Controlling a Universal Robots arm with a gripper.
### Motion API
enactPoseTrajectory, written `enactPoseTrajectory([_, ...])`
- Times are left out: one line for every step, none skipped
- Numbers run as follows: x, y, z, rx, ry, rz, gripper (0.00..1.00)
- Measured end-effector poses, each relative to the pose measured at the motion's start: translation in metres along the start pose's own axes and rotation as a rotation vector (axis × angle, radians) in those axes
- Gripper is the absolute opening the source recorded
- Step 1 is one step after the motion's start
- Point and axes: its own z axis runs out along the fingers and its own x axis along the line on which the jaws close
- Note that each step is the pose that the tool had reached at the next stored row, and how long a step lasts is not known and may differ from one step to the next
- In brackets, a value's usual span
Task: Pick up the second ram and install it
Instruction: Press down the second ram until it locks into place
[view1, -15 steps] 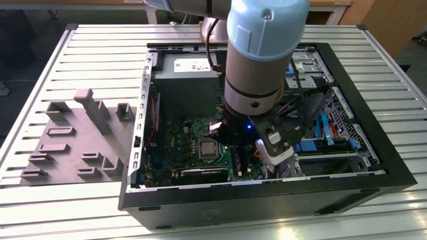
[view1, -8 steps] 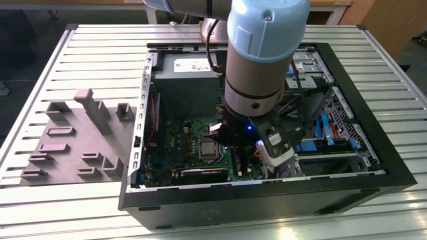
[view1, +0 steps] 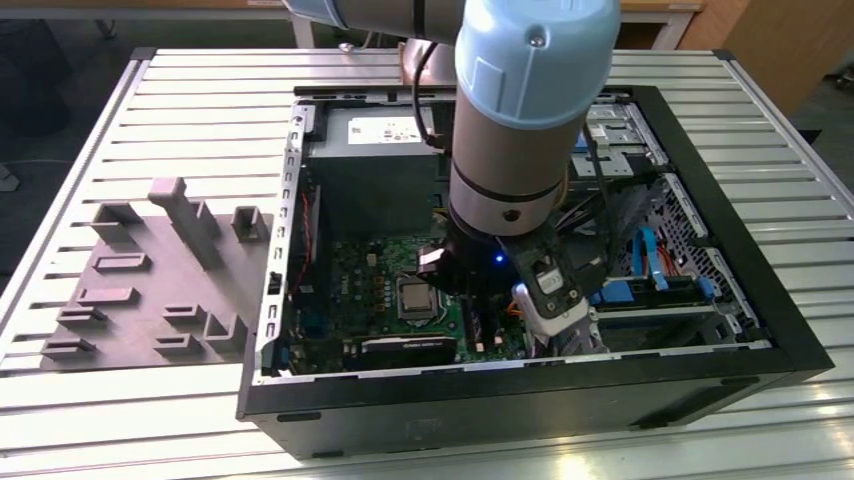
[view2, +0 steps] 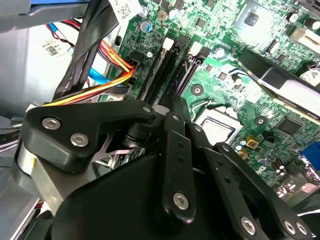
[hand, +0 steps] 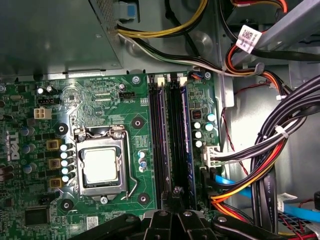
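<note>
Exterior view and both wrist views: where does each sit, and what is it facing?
Exterior view: off the arm, above, looking down on the open computer case with the arm inside.
First wrist view: on the wrist, facing the motherboard; gripper at the edge.
Second wrist view: on the wrist, past gripper linkage.
Both wrist views share the processor and memory slots.

the arm (view1: 534, 110) is a thick round tube, pale blue above and silver-grey below, with a small screw in the blue cap and a dark seam between the sections. a black cable runs down its side. under it sits a black wrist block with a small blue light. the gripper (view2: 170, 165) is matte black, built of chunky linkage bars joined with silver screws and pins, on a silver metal base.
</note>
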Motion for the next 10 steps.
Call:
enactPoseTrajectory([0.0000, -0.0003, 0.0006, -0.0001, -0.0001, 0.000, 0.11])
enactPoseTrajectory([0.0000, -0.0005, 0.0011, -0.0001, -0.0001, 0.000, 0.11])
enactPoseTrajectory([0.0000, -0.0007, 0.0013, 0.0000, 0.0000, 0.000, 0.11])
enactPoseTrajectory([0.0000, -0.0007, 0.0012, 0.0002, 0.0000, 0.000, 0.11])
enactPoseTrajectory([0.0000, -0.0007, 0.0012, 0.0002, 0.0000, 0.000, 0.11])
enactPoseTrajectory([0.0000, -0.0007, 0.0012, 0.0002, 0.0000, 0.000, 0.11])
enactPoseTrajectory([0.0000, -0.0007, 0.0012, 0.0003, 0.0000, 0.000, 0.11])
enactPoseTrajectory([0.0000, -0.0007, 0.0013, 0.0001, 0.0000, 0.000, 0.11])
enactPoseTrajectory([0.0000, -0.0007, 0.0013, 0.0001, 0.0000, 0.000, 0.11])
enactPoseTrajectory([0.0000, -0.0008, 0.0016, 0.0000, 0.0000, 0.000, 0.11])
